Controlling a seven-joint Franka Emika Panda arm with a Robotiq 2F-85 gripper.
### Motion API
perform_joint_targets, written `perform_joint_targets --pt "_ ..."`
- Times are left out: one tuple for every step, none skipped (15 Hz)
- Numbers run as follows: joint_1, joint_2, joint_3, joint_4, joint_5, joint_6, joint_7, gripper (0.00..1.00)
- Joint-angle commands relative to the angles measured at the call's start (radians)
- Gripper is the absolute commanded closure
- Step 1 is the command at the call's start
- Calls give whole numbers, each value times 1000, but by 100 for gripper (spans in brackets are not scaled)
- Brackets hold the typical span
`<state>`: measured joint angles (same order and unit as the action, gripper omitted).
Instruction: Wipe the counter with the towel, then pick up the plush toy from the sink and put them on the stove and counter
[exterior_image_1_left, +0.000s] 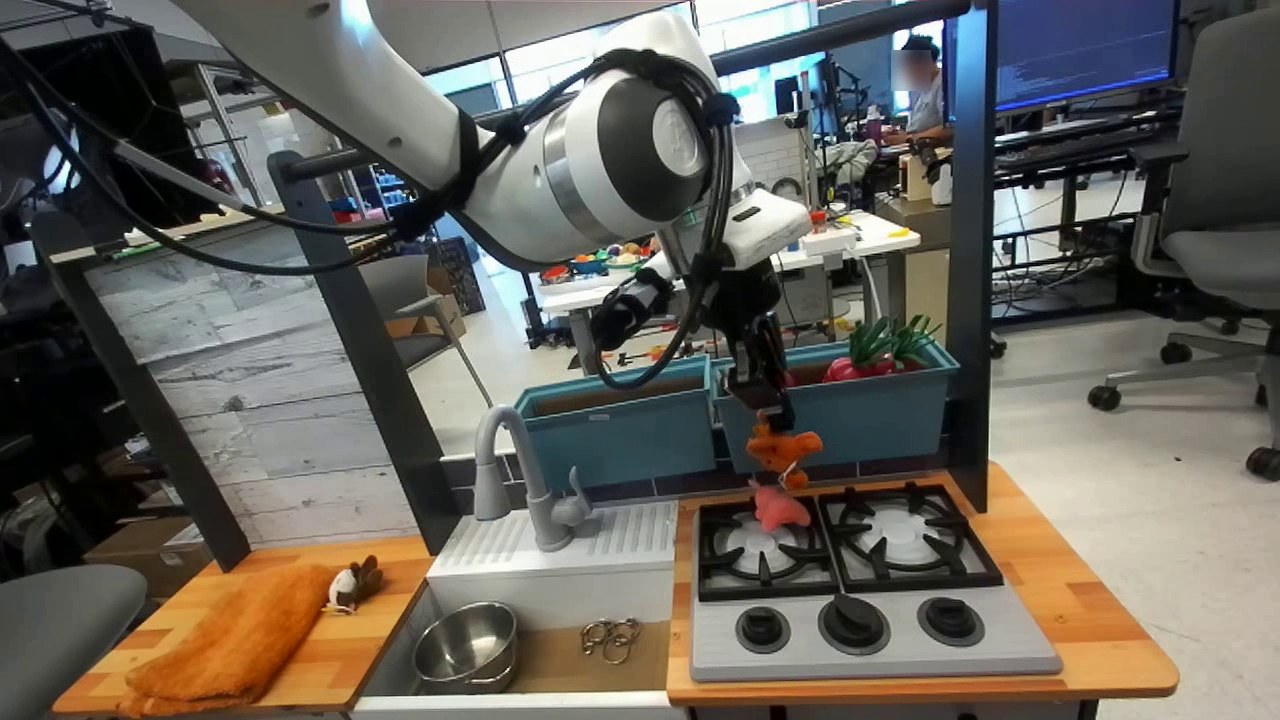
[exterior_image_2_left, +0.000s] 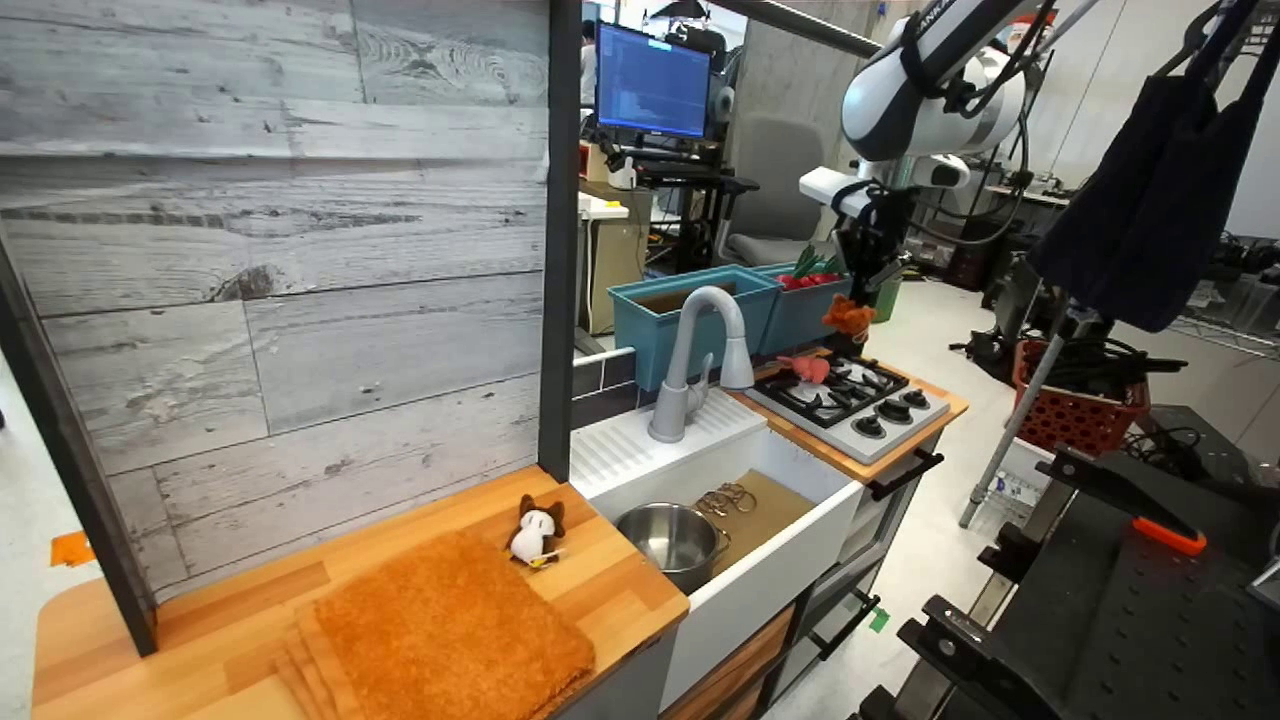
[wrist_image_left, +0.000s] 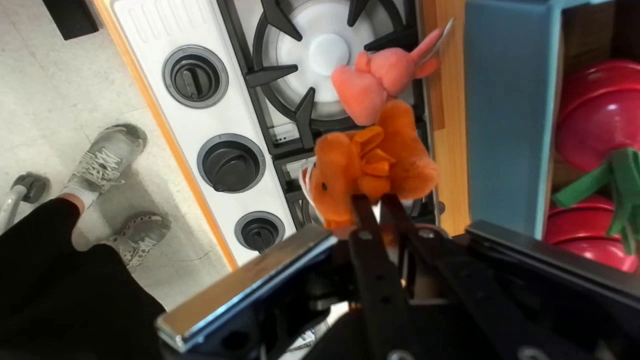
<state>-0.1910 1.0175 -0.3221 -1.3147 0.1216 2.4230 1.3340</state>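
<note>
Over the stove (exterior_image_1_left: 802, 622), gripping the orange toy (wrist_image_left: 367, 162) between nearly meeting fingertips (wrist_image_left: 364, 212), holding it just beneath the gripper (wrist_image_left: 376, 199) in both exterior views, near the pink toy (wrist_image_left: 387, 75) on a burner (wrist_image_left: 327, 54).

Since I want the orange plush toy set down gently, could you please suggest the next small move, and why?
I'd probably lower the pincer slightly before opening it: the orange plush toy hangs beneath it, above the stove rather than resting on it, with the pink plush toy lying there.
</note>
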Motion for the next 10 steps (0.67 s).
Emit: perform_joint_targets --pt "-31 21 36 56 23 -33 8 57" --pt "-33 13 47 46 25 -29 -3 51" --pt "-36 5 59 39 27 -34 -15 42" --pt "-48 -15 93 21 39 -48 -58 36" --pt "-62 -35 132 3 50 -65 -117 28" --pt "-49 -63 145 -36 47 -75 -151 21" --pt "-37 -90 158 -76 49 -76 -191 13" --pt "-15 -125 164 -123 40 -85 -221 6" --pt "-5 -156 179 -166 43 -88 -257 1" --pt "10 -188 192 -212 43 -83 -292 0"
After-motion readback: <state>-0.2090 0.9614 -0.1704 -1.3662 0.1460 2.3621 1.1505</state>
